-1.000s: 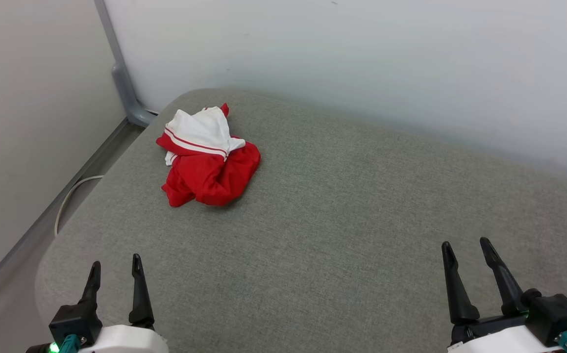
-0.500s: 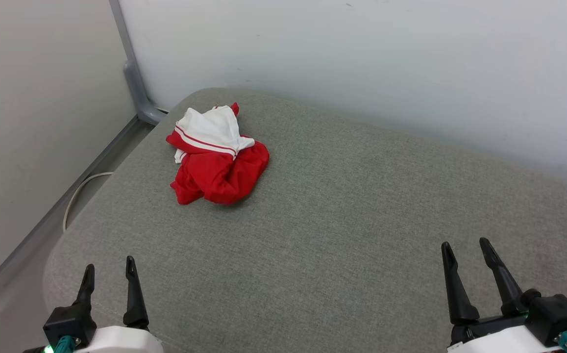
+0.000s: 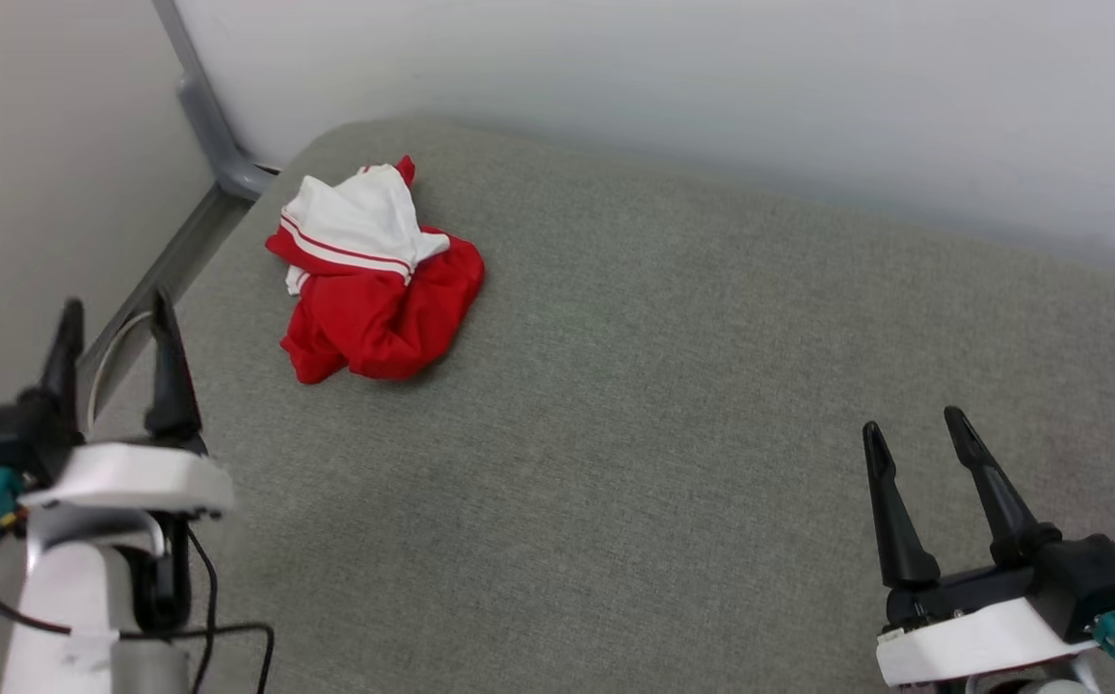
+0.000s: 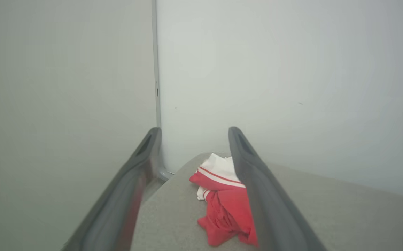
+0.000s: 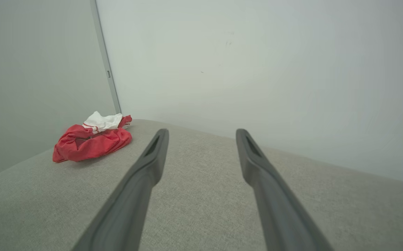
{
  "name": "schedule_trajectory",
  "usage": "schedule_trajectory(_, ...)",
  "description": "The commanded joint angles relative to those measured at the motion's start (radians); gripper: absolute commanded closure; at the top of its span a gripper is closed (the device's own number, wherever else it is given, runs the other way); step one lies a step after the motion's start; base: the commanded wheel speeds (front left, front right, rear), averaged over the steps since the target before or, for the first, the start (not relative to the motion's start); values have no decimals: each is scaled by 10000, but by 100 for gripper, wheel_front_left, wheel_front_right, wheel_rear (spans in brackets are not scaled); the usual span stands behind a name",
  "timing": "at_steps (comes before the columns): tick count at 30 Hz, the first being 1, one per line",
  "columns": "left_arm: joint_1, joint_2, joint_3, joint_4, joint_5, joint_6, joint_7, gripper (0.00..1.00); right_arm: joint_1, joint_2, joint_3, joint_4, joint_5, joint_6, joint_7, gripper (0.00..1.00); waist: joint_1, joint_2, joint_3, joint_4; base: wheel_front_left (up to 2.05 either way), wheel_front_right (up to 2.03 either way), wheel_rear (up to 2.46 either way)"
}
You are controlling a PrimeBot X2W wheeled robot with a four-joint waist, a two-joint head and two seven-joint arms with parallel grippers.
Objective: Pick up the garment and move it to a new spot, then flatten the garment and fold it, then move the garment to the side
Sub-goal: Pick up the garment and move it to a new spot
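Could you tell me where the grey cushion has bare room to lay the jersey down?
Widest bare stretch: the cushion between the jersey and the right claw, back to the wall. Crowded: the far left corner, where the jersey lies near the left claw.

The garment (image 3: 369,280) lies crumpled near the cushion's (image 3: 663,386) far left corner, and its own folds hide much of it. In the left wrist view, a blurred finger (image 4: 260,195) of the left claw (image 4: 193,130) covers the garment's right part.
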Motion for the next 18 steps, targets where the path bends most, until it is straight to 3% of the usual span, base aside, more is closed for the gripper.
schedule_trajectory(1, -749, 218, 112, 89, 53, -100, -28, 0, -293, 13, -29, -144, -130, -7, -21, 0, 0, 0, 685, -432, 0, 0, 0)
schedule_trajectory(11, -3649, 1407, 130, 1251, -383, -434, -26, 0, -906, 11, -84, -699, -623, -7, -21, 0, 0, 0, 2029, -1179, 0, 0, 0)
schedule_trajectory(14, -4481, 1969, -260, 1978, -589, -497, 66, 0, -998, 11, -141, -925, -795, -7, -21, 0, 0, 0, 2355, -1386, 0, 0, 0)
schedule_trajectory(18, -5316, 2608, -1308, 2788, -1259, -505, 943, 0, -1131, 11, -190, -1201, -911, -7, -21, 0, 0, 0, 2661, -1604, 0, 0, 0)
